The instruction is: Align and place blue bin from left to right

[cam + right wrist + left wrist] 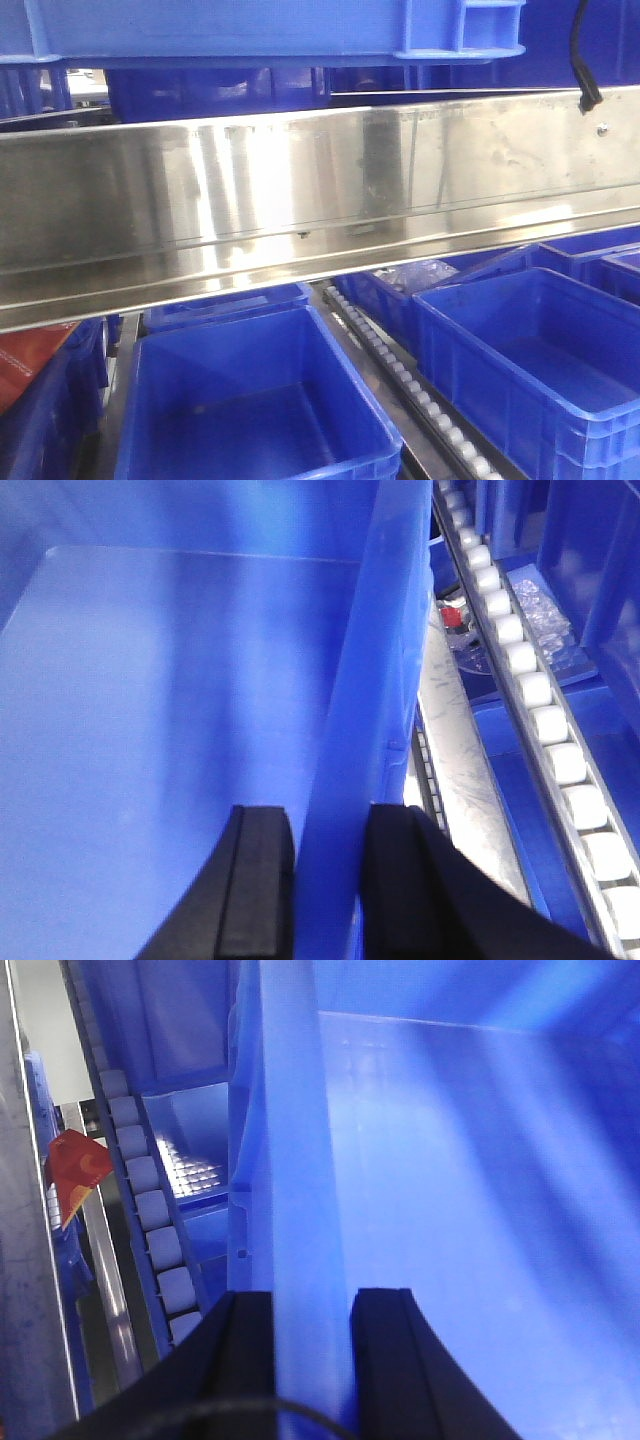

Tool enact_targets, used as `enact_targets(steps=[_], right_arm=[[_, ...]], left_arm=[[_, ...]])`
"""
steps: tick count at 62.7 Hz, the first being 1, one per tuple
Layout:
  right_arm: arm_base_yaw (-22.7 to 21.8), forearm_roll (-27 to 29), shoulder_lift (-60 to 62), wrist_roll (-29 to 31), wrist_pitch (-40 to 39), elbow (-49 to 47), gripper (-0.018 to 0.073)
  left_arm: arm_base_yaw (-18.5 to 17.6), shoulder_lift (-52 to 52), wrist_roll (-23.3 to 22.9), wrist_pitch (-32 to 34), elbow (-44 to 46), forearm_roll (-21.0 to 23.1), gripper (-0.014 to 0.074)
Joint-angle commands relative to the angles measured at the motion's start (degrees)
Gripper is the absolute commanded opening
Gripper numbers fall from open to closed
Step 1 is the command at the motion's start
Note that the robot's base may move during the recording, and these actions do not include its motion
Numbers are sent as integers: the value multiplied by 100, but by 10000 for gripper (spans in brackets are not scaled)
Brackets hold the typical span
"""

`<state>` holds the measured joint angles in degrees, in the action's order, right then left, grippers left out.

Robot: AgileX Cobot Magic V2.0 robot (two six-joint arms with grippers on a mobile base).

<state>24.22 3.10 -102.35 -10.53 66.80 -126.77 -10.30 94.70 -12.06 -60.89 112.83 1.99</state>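
The blue bin (250,30) fills the top edge of the front view, above the steel beam, with its ribbed corner at the upper right. In the left wrist view my left gripper (312,1305) is shut on the bin's left wall rim (300,1160), one black finger outside and one inside. In the right wrist view my right gripper (332,825) is shut on the opposite rim (365,660) in the same way. The bin's inside floor (150,700) looks empty. Neither gripper shows in the front view.
A wide steel beam (320,190) crosses the front view. Below it stand other blue bins (250,400) (540,350), split by a white roller track (420,390). An orange-red item (78,1165) lies at the left. A black cable (582,60) hangs at the upper right.
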Motion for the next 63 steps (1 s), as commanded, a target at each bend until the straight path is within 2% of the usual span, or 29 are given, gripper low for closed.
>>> enact_targets(steps=[1, 63], right_arm=[[87, 375, 64, 208, -475, -60, -75], [87, 388, 66, 208, -499, -60, -75]], left_arm=[[-80, -148, -18, 2032, 114, 636, 1], [-80, -148, -18, 1965, 114, 751, 1]])
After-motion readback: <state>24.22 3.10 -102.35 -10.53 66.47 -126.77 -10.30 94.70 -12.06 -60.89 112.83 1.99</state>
